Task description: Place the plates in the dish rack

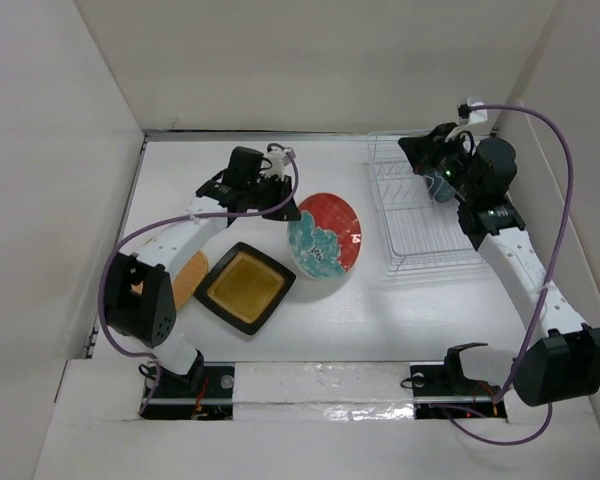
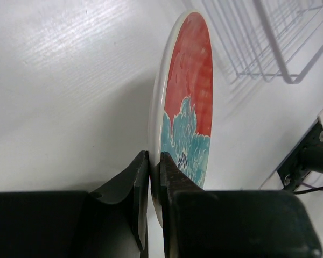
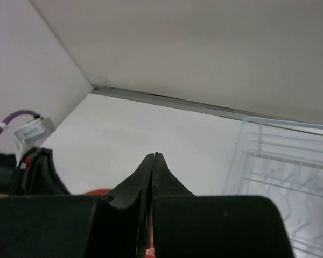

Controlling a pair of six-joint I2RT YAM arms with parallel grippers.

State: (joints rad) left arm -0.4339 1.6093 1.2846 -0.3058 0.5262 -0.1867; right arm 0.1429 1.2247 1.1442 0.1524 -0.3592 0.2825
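The round red-teal-white marbled plate [image 1: 325, 235] is held tilted in the air above the table's middle. My left gripper [image 1: 283, 203] is shut on its rim; the left wrist view shows the jaws [image 2: 155, 161] pinching the white edge of the plate [image 2: 188, 102]. The square black-rimmed mustard-yellow plate [image 1: 245, 287] lies flat to the near left. The tan-orange plate [image 1: 189, 280] lies partly under my left arm. The white wire dish rack [image 1: 420, 225] sits at the right. My right gripper [image 1: 415, 152] hovers over its far end, shut and empty [image 3: 153, 156].
White walls close in on three sides. The rack's wires show in the left wrist view [image 2: 269, 43] and the right wrist view [image 3: 290, 177]. A bluish rounded shape [image 1: 439, 189] sits under my right wrist; I cannot tell what it is.
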